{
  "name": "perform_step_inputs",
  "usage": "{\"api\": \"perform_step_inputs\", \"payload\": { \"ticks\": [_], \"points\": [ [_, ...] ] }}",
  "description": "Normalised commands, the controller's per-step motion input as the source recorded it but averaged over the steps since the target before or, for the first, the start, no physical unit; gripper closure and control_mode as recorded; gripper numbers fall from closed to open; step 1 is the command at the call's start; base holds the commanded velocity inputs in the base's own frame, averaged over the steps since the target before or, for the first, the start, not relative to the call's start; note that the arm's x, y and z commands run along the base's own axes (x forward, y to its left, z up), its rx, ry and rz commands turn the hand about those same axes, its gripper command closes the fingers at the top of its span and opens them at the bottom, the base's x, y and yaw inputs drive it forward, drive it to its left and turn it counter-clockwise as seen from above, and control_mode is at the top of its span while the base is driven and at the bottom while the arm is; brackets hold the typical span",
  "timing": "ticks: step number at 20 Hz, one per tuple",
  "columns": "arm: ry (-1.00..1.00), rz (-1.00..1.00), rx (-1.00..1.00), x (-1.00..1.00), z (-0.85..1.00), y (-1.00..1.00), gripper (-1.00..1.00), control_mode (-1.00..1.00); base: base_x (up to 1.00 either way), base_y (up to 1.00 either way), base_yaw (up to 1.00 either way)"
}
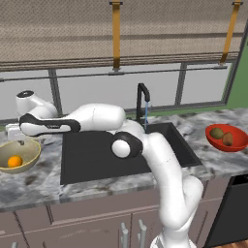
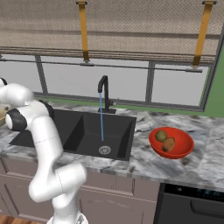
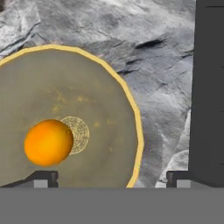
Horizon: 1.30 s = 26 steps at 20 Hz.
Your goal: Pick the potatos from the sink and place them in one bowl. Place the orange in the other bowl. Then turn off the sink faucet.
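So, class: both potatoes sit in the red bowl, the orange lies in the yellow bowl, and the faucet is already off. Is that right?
Not quite. The faucet is running: the right base view shows a stream falling into the sink. The rest stands: potatoes in the red bowl, orange in the yellow bowl.

Grey marbled counter (image 1: 29,186), 2 bowls: yellow (image 1: 30,152), red (image 1: 213,138).

two potatos (image 1: 222,136), one orange (image 1: 15,161), two bowls (image 1: 231,144)
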Motion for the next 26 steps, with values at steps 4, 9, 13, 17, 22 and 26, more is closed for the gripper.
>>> {"api": "perform_step_inputs", "payload": {
  "ticks": [4,9,13,17,22,26],
  "points": [
    [0.0,0.0,0.01,-0.34,0.0,-0.92,-1.0,-1.0,0.0,0.0,0.0],
    [-0.02,0.0,0.07,-0.5,0.14,-0.93,-1.0,-1.0,0.0,0.0,0.0],
    [-0.1,0.03,0.12,-0.58,0.4,-0.77,-1.0,-1.0,0.0,0.0,0.0],
    [-0.17,0.08,0.09,-0.54,0.34,-0.73,-1.0,-1.0,0.0,0.0,0.0],
    [-0.16,0.09,0.02,-0.36,0.32,-0.7,-1.0,-1.0,0.0,0.0,0.0],
    [-0.12,0.11,0.0,-0.2,0.36,-0.71,-1.0,-1.0,0.0,0.0,0.0]
  ]
}}
